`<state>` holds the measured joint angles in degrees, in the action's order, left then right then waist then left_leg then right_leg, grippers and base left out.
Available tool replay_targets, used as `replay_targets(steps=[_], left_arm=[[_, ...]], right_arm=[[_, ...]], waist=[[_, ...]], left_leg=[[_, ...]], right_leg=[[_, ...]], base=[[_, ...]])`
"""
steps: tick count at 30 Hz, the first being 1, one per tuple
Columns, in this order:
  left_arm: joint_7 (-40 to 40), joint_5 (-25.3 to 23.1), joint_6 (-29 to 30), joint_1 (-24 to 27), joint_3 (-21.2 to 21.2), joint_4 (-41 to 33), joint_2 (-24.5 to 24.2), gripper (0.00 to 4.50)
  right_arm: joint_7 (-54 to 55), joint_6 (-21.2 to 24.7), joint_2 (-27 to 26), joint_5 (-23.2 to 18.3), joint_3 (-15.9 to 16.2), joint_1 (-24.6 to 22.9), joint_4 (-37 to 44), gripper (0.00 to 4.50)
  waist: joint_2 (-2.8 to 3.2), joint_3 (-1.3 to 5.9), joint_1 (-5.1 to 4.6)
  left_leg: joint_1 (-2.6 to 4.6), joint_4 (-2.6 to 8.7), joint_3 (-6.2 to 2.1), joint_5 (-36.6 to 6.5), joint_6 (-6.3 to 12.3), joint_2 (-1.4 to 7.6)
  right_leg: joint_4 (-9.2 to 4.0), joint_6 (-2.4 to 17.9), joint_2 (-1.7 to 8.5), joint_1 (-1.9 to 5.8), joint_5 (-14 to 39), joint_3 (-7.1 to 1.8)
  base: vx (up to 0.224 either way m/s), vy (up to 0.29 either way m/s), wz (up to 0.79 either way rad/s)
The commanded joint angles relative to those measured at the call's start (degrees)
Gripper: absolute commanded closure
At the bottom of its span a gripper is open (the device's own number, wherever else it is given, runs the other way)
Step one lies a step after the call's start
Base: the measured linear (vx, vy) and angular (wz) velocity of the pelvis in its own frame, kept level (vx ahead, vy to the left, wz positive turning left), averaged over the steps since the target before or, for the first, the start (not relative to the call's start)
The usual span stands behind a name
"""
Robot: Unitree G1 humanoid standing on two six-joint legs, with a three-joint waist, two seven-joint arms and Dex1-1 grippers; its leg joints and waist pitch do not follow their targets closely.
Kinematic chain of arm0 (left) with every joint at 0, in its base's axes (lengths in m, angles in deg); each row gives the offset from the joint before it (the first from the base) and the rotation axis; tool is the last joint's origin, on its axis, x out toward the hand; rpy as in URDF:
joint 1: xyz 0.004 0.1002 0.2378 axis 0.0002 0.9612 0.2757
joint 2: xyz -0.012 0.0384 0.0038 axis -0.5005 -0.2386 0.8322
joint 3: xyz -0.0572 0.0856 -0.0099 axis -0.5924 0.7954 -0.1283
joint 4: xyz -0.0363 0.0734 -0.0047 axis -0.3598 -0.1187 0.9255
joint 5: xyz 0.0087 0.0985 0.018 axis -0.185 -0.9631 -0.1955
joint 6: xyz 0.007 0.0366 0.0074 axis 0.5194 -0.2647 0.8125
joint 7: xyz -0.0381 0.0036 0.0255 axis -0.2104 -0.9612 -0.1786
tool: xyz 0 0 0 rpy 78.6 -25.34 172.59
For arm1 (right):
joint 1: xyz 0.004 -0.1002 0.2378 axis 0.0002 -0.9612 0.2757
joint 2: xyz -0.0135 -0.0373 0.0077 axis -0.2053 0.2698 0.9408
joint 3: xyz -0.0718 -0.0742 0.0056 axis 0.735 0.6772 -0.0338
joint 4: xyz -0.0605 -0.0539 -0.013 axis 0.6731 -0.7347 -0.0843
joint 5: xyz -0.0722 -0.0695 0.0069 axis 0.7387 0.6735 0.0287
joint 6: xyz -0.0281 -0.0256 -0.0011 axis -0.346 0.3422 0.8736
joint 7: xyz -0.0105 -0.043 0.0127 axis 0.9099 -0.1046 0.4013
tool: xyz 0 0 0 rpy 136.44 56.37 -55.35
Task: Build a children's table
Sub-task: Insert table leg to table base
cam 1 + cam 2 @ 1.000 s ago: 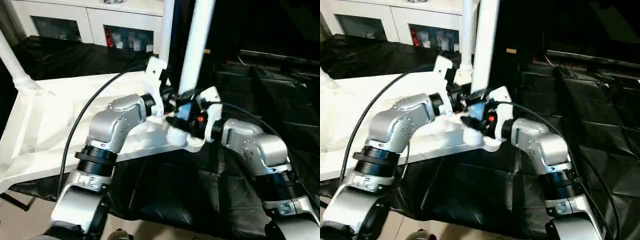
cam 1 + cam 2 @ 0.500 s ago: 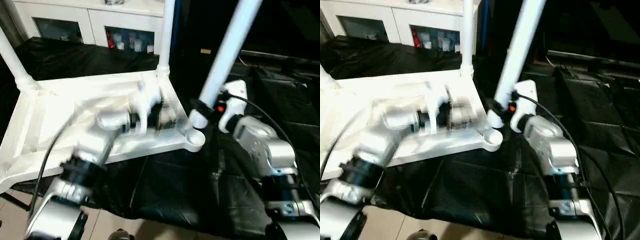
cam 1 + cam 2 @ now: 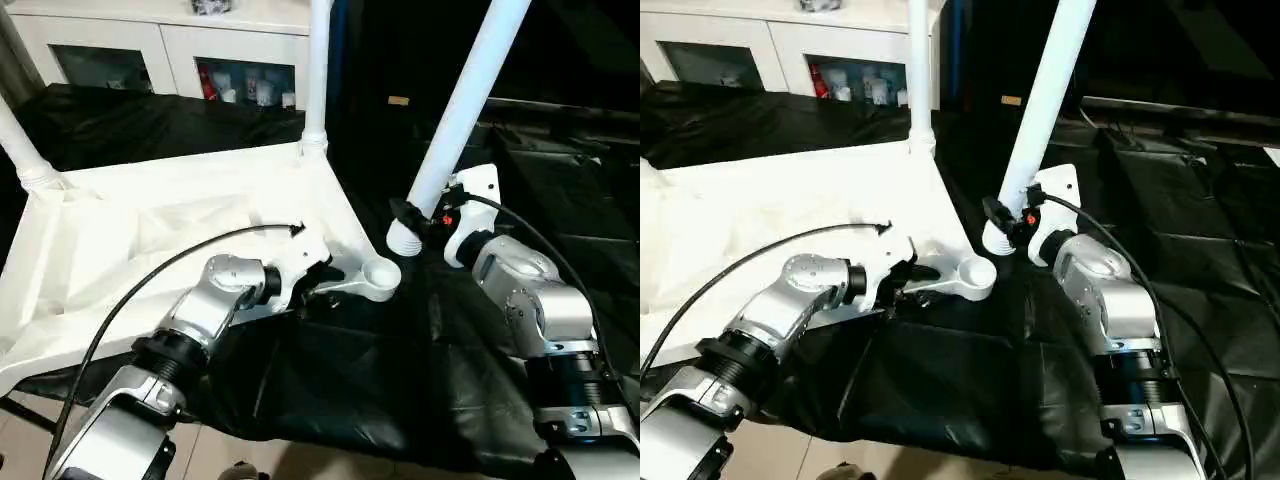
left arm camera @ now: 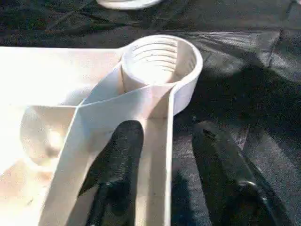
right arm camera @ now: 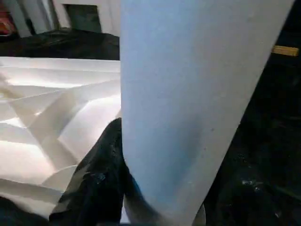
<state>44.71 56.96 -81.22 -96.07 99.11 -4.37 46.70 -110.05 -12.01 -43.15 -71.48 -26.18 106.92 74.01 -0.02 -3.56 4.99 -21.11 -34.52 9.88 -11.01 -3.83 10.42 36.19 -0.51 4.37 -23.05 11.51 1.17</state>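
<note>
I have the white plastic rectangular table top (image 3: 180,235) lying upside down on the black-draped tabletop (image 3: 350,380), ribbed underside up, with two long white tapered tubular legs already standing in its far corners (image 3: 318,70) (image 3: 20,145). The near corner's round threaded socket (image 4: 157,61) is empty and faces up.

My right claw (image 3: 412,215) is clamped around the thick lower end of a third white tapered leg (image 3: 460,100). The leg leans up and away to the right, and its base hangs just beside the empty socket, not yet over it. My left claw (image 4: 171,165) is spread apart, one black finger (image 4: 117,155) inside the rim wall of the top and the other outside on the black cloth, straddling the rib just behind the socket without pinching it.

I judge the leg light, hollow and stiff, but long enough to lever hard against a grip this low, and its smooth plastic could twist in the fingers. Holding close to the base is right for steering it into the threads. The top looks light enough to slide on the cloth, so I would close the left claw on that rim wall to brace it.
</note>
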Motion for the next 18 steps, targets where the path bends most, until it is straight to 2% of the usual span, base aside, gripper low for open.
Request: replay_targets(steps=[1, 6, 11, 12, 16, 18], left_arm=[[-0.6, -1.2, -0.4, -0.5, -0.2, 1.8, -0.9, 2.83], [0.3, -1.7, -1.6, -0.8, -0.9, 3.4, -1.2, 3.3], [2.7, -4.0, -1.8, -0.3, 1.4, 3.2, -3.1, 3.59], [2.8, -4.1, -1.7, -0.2, 1.5, 3.2, -3.2, 3.81], [4.0, -4.8, -0.3, -0.3, 2.1, 3.1, -3.9, 3.98], [4.5, -4.8, 0.4, -0.4, 2.1, 2.9, -4.1, 4.24]], right_arm=[[-1.2, -0.5, 0.3, -0.6, 0.3, -0.6, 1.6, 2.62], [-2.1, -0.3, 0.3, -0.6, 0.9, -0.8, 1.8, 2.62], [-3.8, 0.2, 0.5, -0.7, 1.9, -0.7, 2.0, 2.62], [-4.0, 0.2, 0.5, -0.7, 1.9, -0.7, 2.0, 2.62], [-6.5, 1.1, 1.2, -0.6, 3.2, -0.7, 2.1, 2.62], [-7.5, 1.4, 1.5, -0.6, 3.8, -0.6, 2.0, 2.62]], waist=[[0.05, 4.45, 0.1], [0.0, 4.27, 0.08], [0.09, 4.13, -0.05], [0.16, 4.11, -0.07], [0.07, 4.14, -0.07], [0.03, 4.16, -0.04]], left_leg=[[0.57, 3.8, -0.3, -6.6, 0.01, 1.68], [0.61, 4.01, -0.33, -8.1, -0.5, 1.72], [0.66, 4.22, -0.39, -9.7, -1.02, 1.82], [0.73, 4.24, -0.4, -10.0, -1.12, 1.84], [0.67, 4.25, -0.4, -9.6, -1.12, 1.86], [0.61, 4.18, -0.37, -9.0, -0.89, 1.8]], right_leg=[[-3.56, 14.7, 2.9, 3.53, -1.2, -1.64], [-3.97, 13.8, 3.02, 3.33, 3.2, -1.68], [-4.27, 12.9, 3.07, 3.08, 6.5, -1.73], [-4.31, 12.8, 3.06, 2.97, 6.9, -1.75], [-4.23, 12.9, 3.05, 2.95, 6.1, -1.78], [-4.17, 13.2, 3.07, 3.01, 5.5, -1.78]], base=[[0.0, 0.0, 0.0], [0.0, 0.0, 0.0], [0.0, 0.0, 0.0], [0.0, 0.0, 0.0], [0.0, 0.0, 0.0], [0.0, 0.0, 0.0]])
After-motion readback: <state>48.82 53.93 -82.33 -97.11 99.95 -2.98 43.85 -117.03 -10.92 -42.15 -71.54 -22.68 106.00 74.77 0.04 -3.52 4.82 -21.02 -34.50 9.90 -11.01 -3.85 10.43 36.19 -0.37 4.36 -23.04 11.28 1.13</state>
